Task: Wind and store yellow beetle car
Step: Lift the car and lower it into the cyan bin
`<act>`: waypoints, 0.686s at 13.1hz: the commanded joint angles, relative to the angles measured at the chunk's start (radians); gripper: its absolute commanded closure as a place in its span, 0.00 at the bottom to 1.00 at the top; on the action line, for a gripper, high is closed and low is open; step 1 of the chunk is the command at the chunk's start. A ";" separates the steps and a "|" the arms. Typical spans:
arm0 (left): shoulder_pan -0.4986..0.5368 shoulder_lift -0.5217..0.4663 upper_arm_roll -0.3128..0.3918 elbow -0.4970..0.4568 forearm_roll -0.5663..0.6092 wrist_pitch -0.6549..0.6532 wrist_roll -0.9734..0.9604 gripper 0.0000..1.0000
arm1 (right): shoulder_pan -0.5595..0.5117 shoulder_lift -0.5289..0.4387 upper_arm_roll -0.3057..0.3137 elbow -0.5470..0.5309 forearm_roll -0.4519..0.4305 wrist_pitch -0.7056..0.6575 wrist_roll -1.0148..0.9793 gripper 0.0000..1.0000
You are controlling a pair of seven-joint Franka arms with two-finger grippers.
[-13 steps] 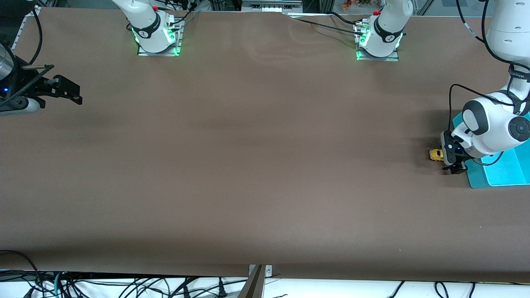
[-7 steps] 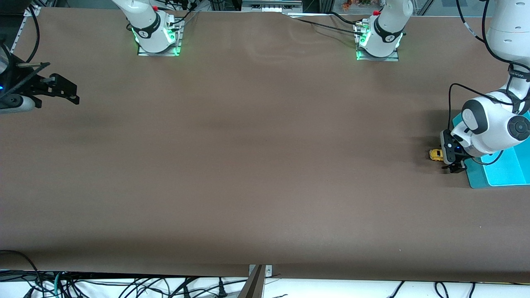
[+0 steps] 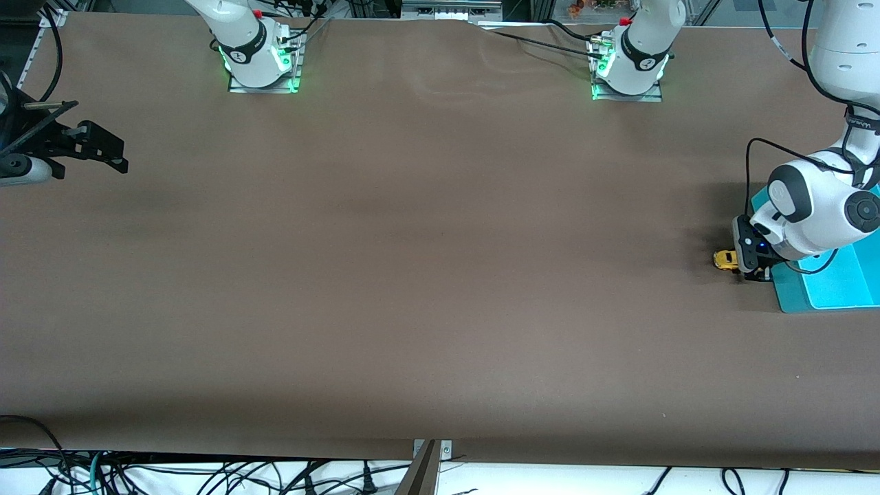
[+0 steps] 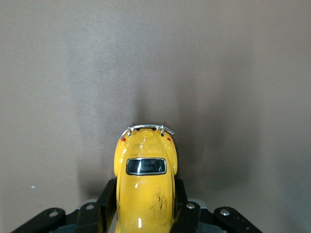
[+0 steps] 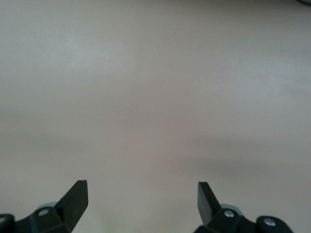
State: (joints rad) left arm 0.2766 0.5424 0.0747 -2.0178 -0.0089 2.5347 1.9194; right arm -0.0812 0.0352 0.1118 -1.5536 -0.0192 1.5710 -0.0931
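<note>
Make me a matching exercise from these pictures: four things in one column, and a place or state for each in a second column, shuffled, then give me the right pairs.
Things:
1. yellow beetle car
2. left gripper
3. right gripper
4. turquoise tray

Places or states:
A. open over bare table at the right arm's end
B. lies at the table's edge, at the left arm's end
C. clamped between two black fingers
D. shut on the toy, down at the table beside the tray

Pairs: 1-C, 2-D, 3-A, 4-B
</note>
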 commanded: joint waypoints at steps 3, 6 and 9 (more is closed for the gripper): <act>0.010 -0.082 -0.009 0.104 -0.045 -0.261 0.030 0.90 | -0.002 0.000 0.000 0.020 -0.013 -0.023 0.007 0.00; 0.010 -0.084 -0.010 0.220 -0.049 -0.433 0.024 0.90 | -0.002 0.000 0.000 0.020 -0.013 -0.023 0.007 0.00; 0.010 -0.084 -0.009 0.347 -0.048 -0.571 0.006 0.90 | -0.002 -0.001 0.000 0.020 -0.013 -0.023 0.007 0.00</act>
State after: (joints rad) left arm 0.2789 0.4561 0.0693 -1.7581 -0.0322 2.0503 1.9160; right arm -0.0813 0.0352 0.1115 -1.5536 -0.0194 1.5706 -0.0931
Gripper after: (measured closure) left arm 0.498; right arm 0.000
